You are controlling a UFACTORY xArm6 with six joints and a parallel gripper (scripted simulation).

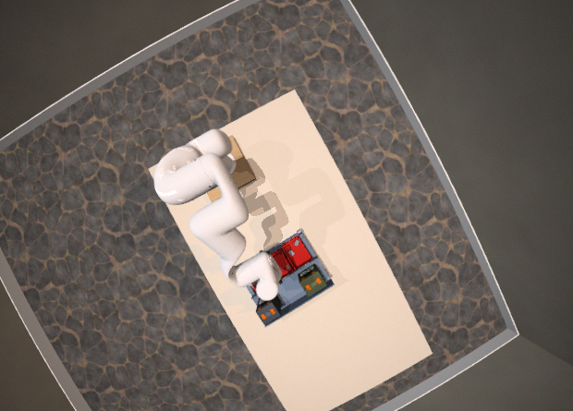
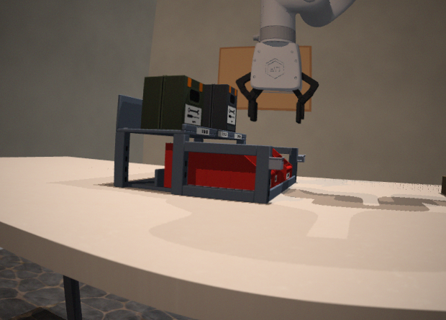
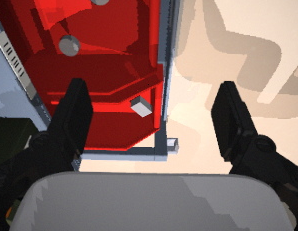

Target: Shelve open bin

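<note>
Your gripper has its fingers spread wide, nothing between them, hanging above the rack. Below, you have an open red bin with parts inside, at the lower row's right end as seen from above. You can't tell whether it's the task's one. Left of it is at least one more red bin; upstairs stand an olive-green case and a dark grey case.
</note>
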